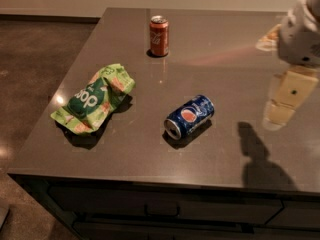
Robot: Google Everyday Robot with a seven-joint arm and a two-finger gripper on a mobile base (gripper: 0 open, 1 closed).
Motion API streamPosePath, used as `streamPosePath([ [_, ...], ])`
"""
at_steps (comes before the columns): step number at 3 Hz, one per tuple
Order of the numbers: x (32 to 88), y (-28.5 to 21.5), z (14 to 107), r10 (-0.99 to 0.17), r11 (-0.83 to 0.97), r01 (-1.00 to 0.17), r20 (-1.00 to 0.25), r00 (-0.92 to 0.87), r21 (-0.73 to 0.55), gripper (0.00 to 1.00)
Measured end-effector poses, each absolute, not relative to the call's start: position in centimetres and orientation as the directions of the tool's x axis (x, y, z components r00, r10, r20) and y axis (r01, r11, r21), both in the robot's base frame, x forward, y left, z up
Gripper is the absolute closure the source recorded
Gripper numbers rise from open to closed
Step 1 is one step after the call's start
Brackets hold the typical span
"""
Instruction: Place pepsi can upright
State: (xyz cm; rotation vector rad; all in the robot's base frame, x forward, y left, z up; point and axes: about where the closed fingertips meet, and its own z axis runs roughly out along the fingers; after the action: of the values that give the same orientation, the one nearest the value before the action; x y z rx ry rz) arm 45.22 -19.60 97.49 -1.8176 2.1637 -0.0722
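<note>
The pepsi can [190, 116], dark blue with a round red-white-blue logo, lies on its side near the middle of the dark grey table [220, 44]. Its silver end points to the front left. My gripper [281, 106], cream-coloured under a white arm, hangs above the table's right side. It is to the right of the can, apart from it, and holds nothing. Its shadow falls on the table below it.
A red cola can [159, 36] stands upright at the back of the table. A crumpled green chip bag [94, 99] lies at the left. The table's front edge runs close below the pepsi can, with drawers under it.
</note>
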Motion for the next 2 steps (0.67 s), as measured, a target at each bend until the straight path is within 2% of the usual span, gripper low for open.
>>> streamPosePath([
  [2, 49.1, -12.6, 93.6, -0.959, -0.153, -0.969, -0.209, 0.194, -0.196, 0.0],
])
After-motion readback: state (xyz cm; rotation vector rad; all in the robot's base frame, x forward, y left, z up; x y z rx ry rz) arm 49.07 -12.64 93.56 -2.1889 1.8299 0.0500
